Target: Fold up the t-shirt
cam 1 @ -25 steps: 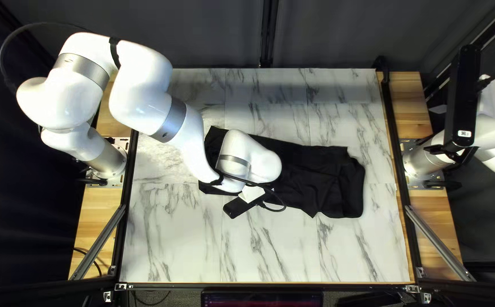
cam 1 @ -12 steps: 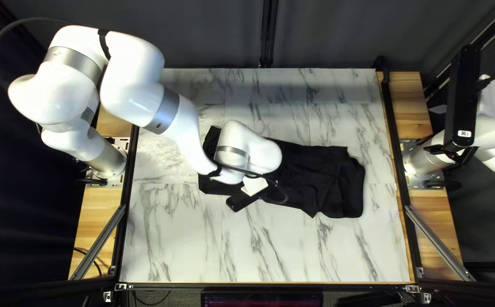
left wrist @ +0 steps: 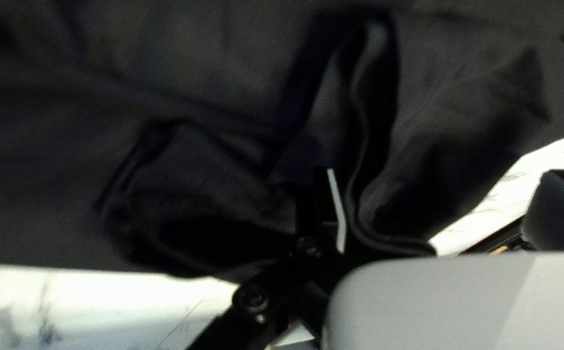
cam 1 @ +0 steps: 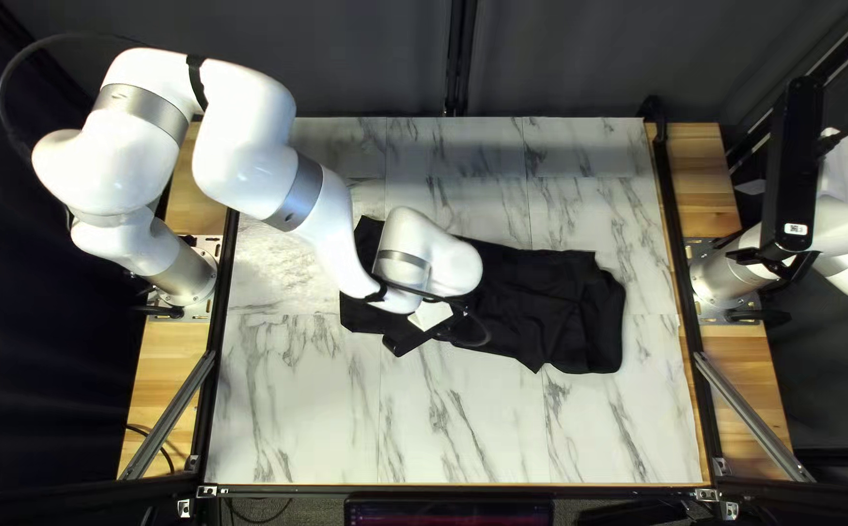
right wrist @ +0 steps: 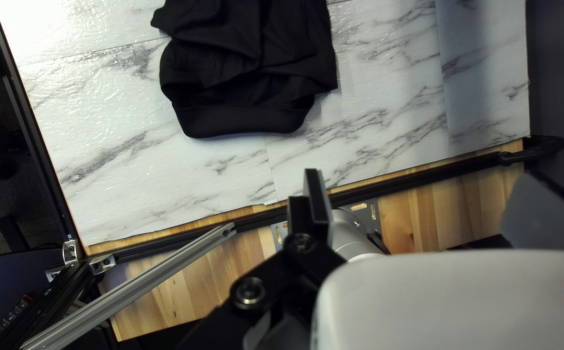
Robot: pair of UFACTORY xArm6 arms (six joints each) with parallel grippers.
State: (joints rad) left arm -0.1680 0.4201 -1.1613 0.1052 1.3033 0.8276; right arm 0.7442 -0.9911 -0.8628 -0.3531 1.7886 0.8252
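Note:
The black t-shirt (cam 1: 548, 307) lies partly folded in a rough band across the middle of the marble table (cam 1: 467, 424). My left arm's wrist (cam 1: 427, 267) hangs low over the shirt's left end and hides the cloth beneath it. In the left wrist view the left gripper (left wrist: 442, 175) is open, close over the dark t-shirt (left wrist: 214, 97), and a hemmed fold runs between its fingers. My right gripper (right wrist: 420, 177) is open and empty above the table's right rim. From there the t-shirt (right wrist: 248, 58) lies well ahead of it.
Wooden strips (cam 1: 701, 190) and black metal rails (cam 1: 745, 416) border the marble on both sides. My right arm (cam 1: 833, 234) stands folded back beyond the right edge. Bare marble (right wrist: 384, 121) surrounds the shirt on all sides.
My left wrist has shifted a little away from the table's near edge, further onto the shirt's left end. The shirt's outline and the right arm look the same.

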